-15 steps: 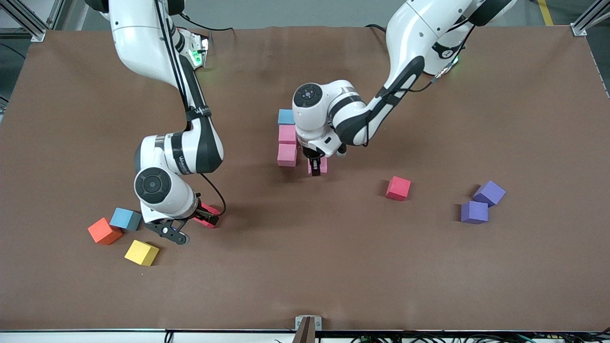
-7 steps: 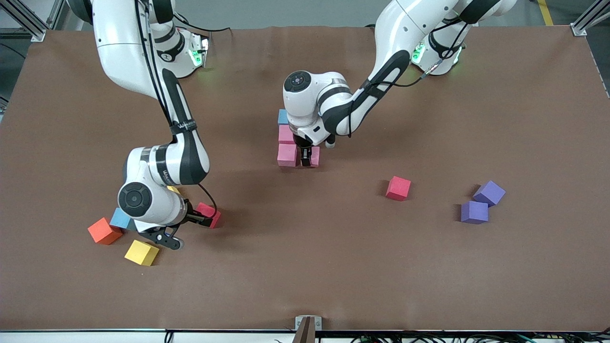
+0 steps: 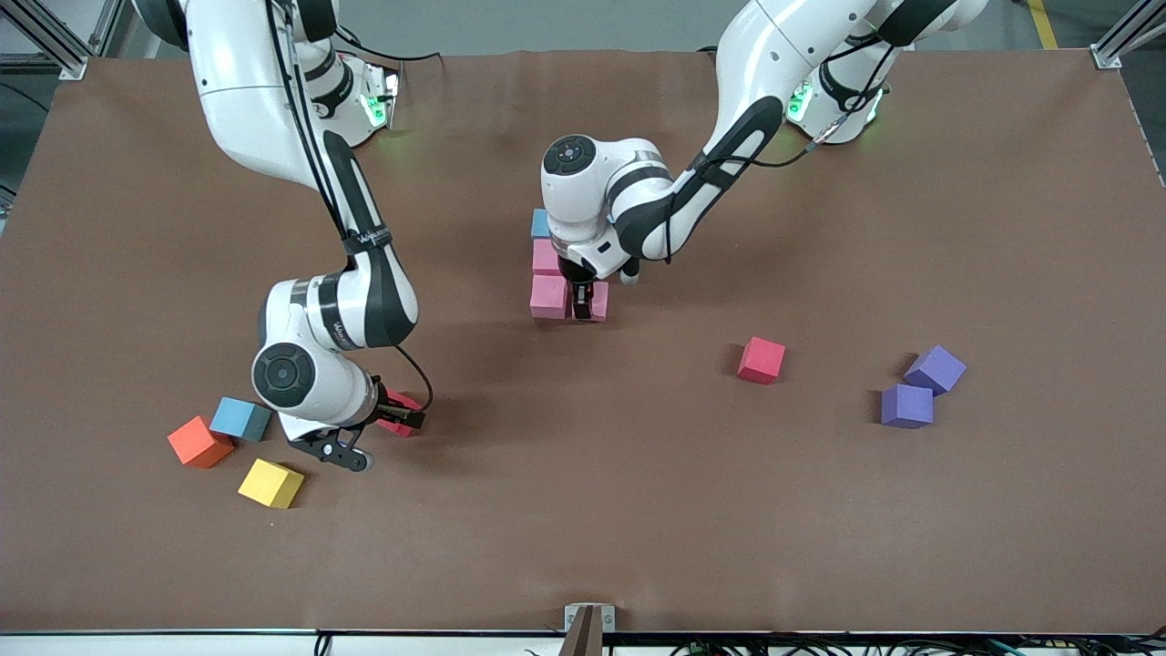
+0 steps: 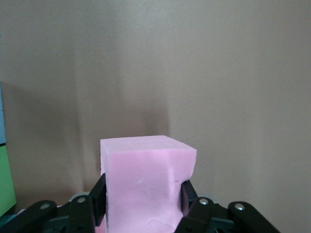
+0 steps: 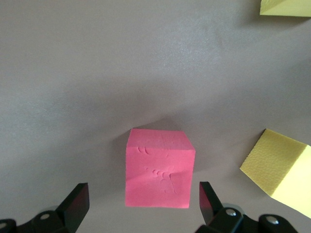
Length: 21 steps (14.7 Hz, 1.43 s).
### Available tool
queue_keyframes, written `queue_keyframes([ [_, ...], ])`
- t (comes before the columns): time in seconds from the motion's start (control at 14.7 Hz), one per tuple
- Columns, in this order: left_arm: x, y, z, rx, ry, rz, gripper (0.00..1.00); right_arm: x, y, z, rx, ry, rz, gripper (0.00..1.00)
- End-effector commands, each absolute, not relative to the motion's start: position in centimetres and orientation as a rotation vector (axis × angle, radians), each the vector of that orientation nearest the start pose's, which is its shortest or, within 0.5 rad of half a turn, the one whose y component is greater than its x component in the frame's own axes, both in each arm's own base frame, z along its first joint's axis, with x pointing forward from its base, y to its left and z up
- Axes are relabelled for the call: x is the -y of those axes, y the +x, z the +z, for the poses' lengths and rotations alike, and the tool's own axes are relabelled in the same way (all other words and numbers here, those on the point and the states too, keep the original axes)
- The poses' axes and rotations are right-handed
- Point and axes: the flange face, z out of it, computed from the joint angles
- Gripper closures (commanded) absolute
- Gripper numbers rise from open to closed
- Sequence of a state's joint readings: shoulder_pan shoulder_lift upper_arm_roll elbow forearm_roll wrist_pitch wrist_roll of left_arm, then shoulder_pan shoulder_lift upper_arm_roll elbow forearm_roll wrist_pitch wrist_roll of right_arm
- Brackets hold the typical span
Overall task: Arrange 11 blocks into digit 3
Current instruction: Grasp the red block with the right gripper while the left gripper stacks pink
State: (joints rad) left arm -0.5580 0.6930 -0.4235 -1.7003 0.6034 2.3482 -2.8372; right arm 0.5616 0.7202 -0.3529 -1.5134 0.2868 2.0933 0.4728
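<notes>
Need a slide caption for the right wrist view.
Right pincer open above a red matte foam cube on the brown table.

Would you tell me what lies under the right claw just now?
A red block sits on the brown table below the open right claw's fingers, untouched. The arm covers most of it in the front view.

The only writing I can find is small white lettering on the black band of the right arm's forearm [image 3: 363, 241] and again on the black part near its wrist [image 3: 342, 314]. It is probably a brand name, but the letters are too small for me to read. The cubes and the brown table cover [image 3: 583, 510] carry no text.
</notes>
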Motion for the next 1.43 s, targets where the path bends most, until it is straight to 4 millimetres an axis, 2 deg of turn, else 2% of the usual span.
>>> queue_keyframes([
  [0.0, 55.3, 39.5, 21.4, 2.554, -2.062, -0.275, 0.73, -19.1, 67.1, 24.5, -0.502, -3.116, 0.133, 0.0],
  [0.41, 56.0, 39.3, 20.7, 2.55, -2.06, -0.259, 0.73, -19.1, 67.0, 24.1, -0.494, -3.12, 0.141, 0.0],
  [0.88, 56.0, 39.2, 20.6, 2.567, -2.034, -0.251, 0.73, -19.9, 66.6, 22.5, -0.473, -3.125, 0.174, 0.0],
  [1.36, 56.0, 39.2, 20.6, 2.59, -2.007, -0.249, 0.72, -19.0, 66.7, 21.5, -0.433, -3.135, 0.19, 0.0],
])
